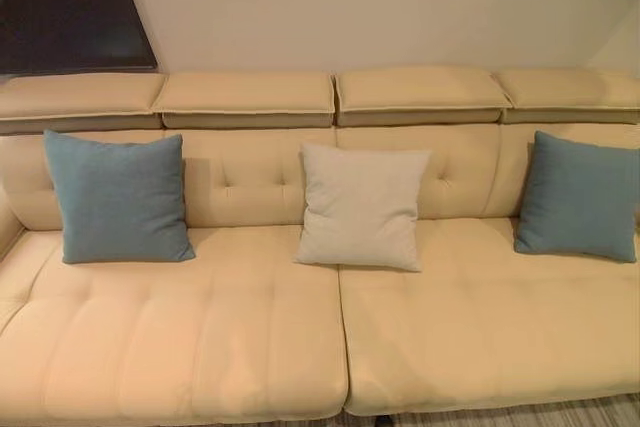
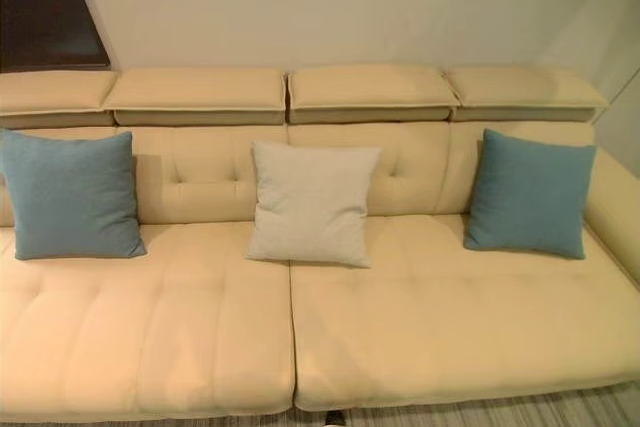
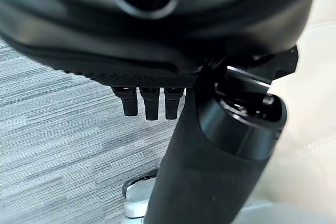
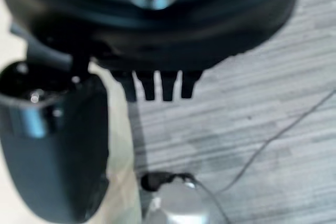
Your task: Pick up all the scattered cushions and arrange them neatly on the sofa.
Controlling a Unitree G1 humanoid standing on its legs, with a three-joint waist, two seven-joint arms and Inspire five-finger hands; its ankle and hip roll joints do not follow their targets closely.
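Three cushions stand upright against the backrest of the cream sofa. A blue cushion is at the left end, a pale beige cushion in the middle over the seat seam, and a second blue cushion at the right end. My left hand hangs over the grey floor beside the sofa's front, its fingers straight and holding nothing. My right hand hangs the same way, its fingers straight and empty.
Several flat headrest pads run along the top of the backrest. A dark framed picture leans on the wall at the upper left. Grey striped carpet lies in front of the sofa.
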